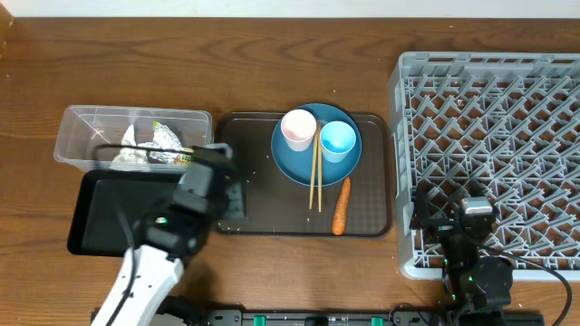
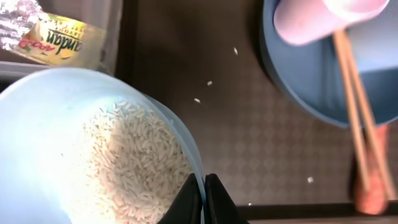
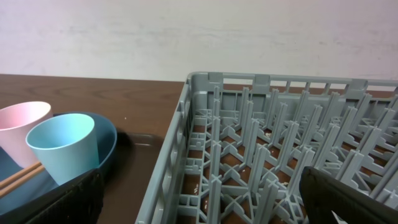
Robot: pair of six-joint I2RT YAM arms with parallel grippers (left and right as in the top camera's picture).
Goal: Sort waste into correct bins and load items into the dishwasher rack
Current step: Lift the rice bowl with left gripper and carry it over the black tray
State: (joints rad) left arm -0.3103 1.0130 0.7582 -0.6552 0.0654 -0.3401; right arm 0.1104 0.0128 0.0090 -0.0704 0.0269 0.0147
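**Left gripper** (image 2: 204,186): the jaws are closed tight on the rim of the pale blue bowl (image 2: 74,155). The bowl is held at the left edge of the brown serving tray (image 1: 372,195). It is lifted. A heap of rice (image 2: 137,162) is contained in it.

**Right gripper** (image 1: 460,206): the fingers are spread fully and nothing is held. It is parked right of the serving tray, at the near corner of the dishwasher rack (image 1: 489,100).

**Done, as judged:**
- 3 pieces of waste are lodged in the clear tub (image 1: 82,116), left of the serving tray: the crumpled tissue (image 1: 129,138), the silver foil (image 2: 18,14) and the yellow wrapper (image 2: 59,37).

**Left, as judged:**
- Nothing is seen in the black tray (image 1: 100,213), left of the serving tray, though part of it is hidden by the arm.
- The carrot (image 1: 342,206) lies on the serving tray, near its right front.
- The rice remains to be emptied from the bowl, and a few loose grains (image 2: 208,83) are scattered on the serving tray.
- No item is seen in the rack.
- The blue plate (image 1: 304,163) sits on the serving tray and carries the pink cup (image 1: 298,129), the light blue cup (image 1: 337,140) and 2 chopsticks (image 1: 315,181).

**Writing:** dark lettering and a red mark are noted on the wrapper. It is seen inverted and is not legible. No other label is found.
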